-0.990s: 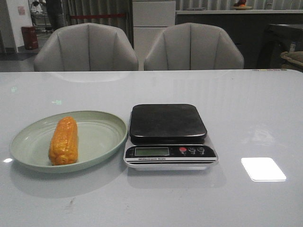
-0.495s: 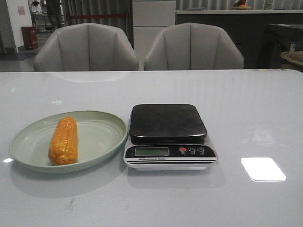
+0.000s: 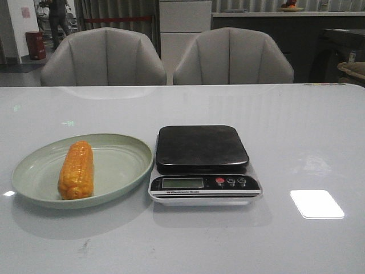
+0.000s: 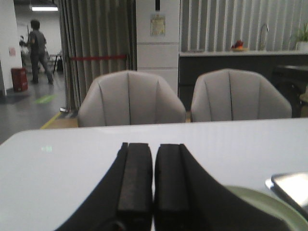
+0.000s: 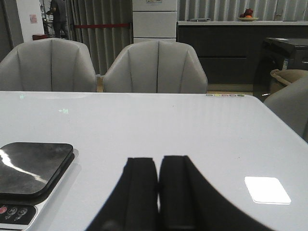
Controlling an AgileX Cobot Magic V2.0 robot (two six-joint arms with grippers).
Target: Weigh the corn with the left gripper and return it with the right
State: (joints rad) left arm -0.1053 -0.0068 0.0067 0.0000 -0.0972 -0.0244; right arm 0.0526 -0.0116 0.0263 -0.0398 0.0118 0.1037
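Lying on the plate (image 3: 122,165), the corn (image 3: 76,170) — well apart from both partly open, empty grippers.

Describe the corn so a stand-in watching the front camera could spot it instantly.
On the white table, left of the black-topped kitchen scale, sits a pale green oval plate. The corn lies on its left half, pointing away from the camera. It is the only orange, kernel-textured thing there.
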